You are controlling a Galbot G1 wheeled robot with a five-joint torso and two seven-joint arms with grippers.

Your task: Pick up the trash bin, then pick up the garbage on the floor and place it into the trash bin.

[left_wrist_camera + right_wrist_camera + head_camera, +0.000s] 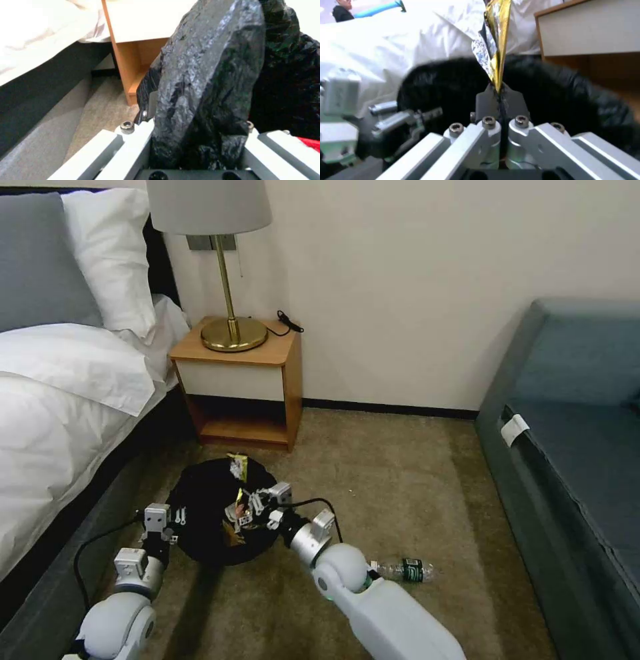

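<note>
The trash bin (200, 513), round with a crinkly black bag over its rim, sits low between the bed and my arms. My left gripper (173, 521) is shut on its near-left rim; in the left wrist view the bagged rim (206, 75) runs between the fingers. My right gripper (243, 510) hangs over the bin's opening, shut on the yellow and silver snack wrapper (496, 37), which sticks out past the fingertips. A clear bottle with a green label (407, 570) lies on the carpet beside my right arm. Something red (308, 143) shows inside the bin.
The bed (60, 400) runs along the left. A wooden nightstand (240, 380) with a brass lamp (230, 313) stands just behind the bin. A blue sofa (573, 433) lines the right side. Open carpet (400, 480) lies between them.
</note>
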